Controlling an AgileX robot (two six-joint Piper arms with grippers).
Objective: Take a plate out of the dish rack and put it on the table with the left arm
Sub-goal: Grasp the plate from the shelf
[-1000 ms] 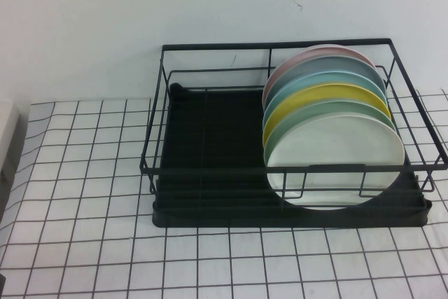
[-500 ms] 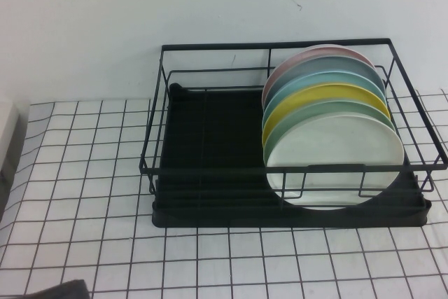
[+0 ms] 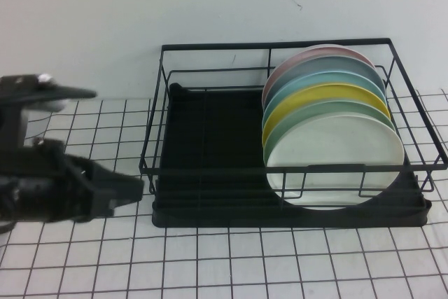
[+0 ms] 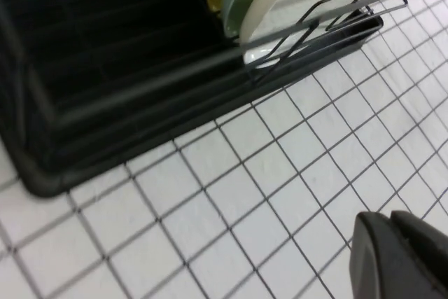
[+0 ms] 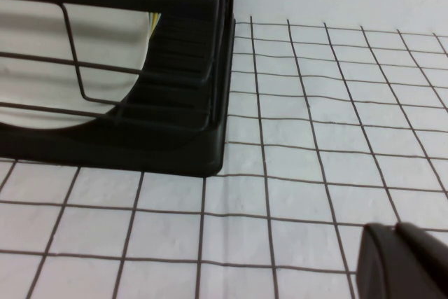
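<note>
The white plate (image 3: 334,162) stood upright at the front of the row in the dish rack (image 3: 210,152). The left gripper (image 3: 115,190), pressed together, was near the rack's left end; it should be opened and brought over the plate's rim. The right gripper (image 5: 404,260) was low beside the rack, closed and empty.

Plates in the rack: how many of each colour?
Pink plate: 1
Grey-blue plate: 1
Aqua plate: 1
Yellow plate: 1
Green plate: 1
White plate: 1
Total: 6
Left claw and right claw hover over the table by the dish rack.
</note>
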